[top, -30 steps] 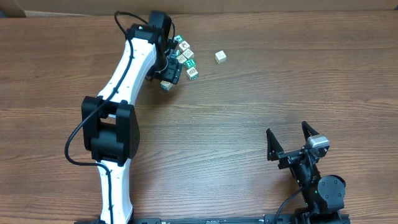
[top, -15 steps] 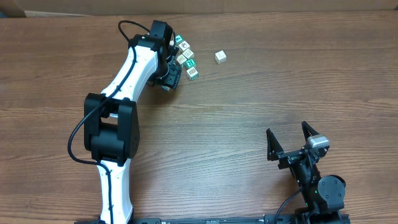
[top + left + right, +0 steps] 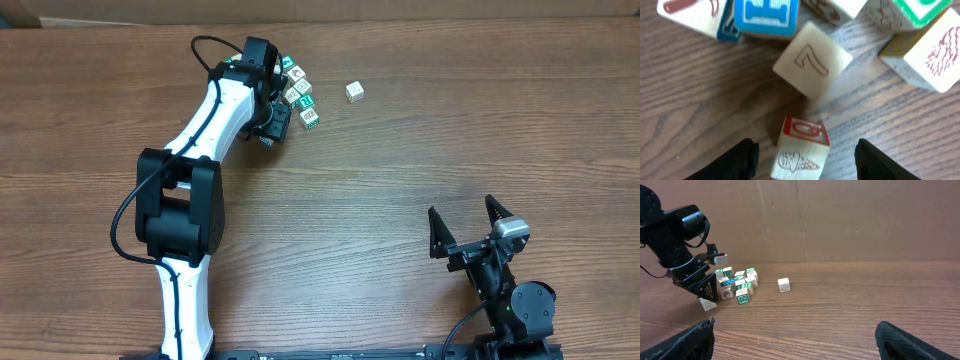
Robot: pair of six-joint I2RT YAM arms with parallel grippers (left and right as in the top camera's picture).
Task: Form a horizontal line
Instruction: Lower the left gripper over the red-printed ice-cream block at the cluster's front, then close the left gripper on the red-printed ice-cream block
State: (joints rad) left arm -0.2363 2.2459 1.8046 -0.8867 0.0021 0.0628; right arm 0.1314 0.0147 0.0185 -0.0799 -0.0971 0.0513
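Up at the far left of the table point(image 3: 400, 150), the left end effector point(image 3: 802, 167) is closing, about half open, astride a red-edged cube point(image 3: 802, 134) — touching it on neither side — just near of the bunch of cubes point(image 3: 298, 95). A lone cube point(image 3: 353, 91) lies right of that bunch, apart from it, while the right end effector point(image 3: 462, 210) gapes empty at the near right.

Cube bunch point(image 3: 298, 95) lies on table point(image 3: 400, 180), upper centre of overhead frame; lone cube point(image 3: 353, 91) sits apart to its right.
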